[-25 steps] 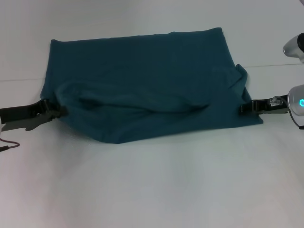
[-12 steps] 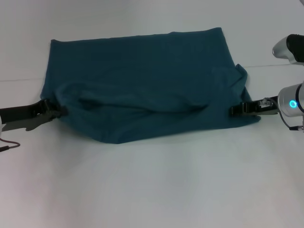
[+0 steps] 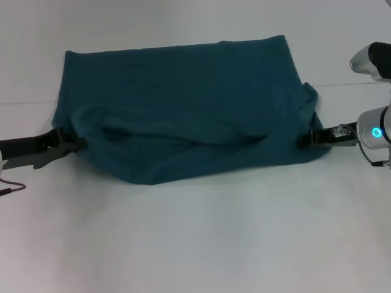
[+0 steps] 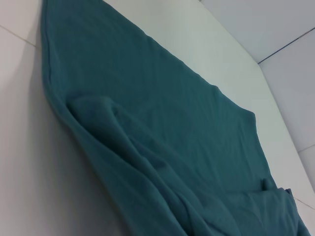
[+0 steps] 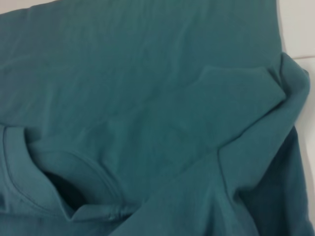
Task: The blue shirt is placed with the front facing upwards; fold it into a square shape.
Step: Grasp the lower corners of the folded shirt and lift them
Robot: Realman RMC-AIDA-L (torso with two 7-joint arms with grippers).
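Note:
The blue shirt (image 3: 183,91) lies on the white table (image 3: 195,238), plain teal side up, with its near part bunched into a raised fold running across it. My left gripper (image 3: 74,144) is at the shirt's left edge, shut on the cloth where the fold rises. At the right edge my right gripper (image 3: 307,138) pokes into the rumpled cloth there. The left wrist view shows the shirt (image 4: 172,123) with that long ridge. In the right wrist view the shirt (image 5: 147,73) shows its neck opening (image 5: 64,194) and a folded-in sleeve (image 5: 241,83).
A thin dark cable (image 3: 11,186) trails on the table below the left arm. White table surface stretches in front of the shirt, and a seam line (image 3: 354,84) crosses the table beneath it.
My right gripper moved left into the shirt's right edge, then eased back slightly; the near right corner of the shirt drew in a little. The left gripper stayed put.

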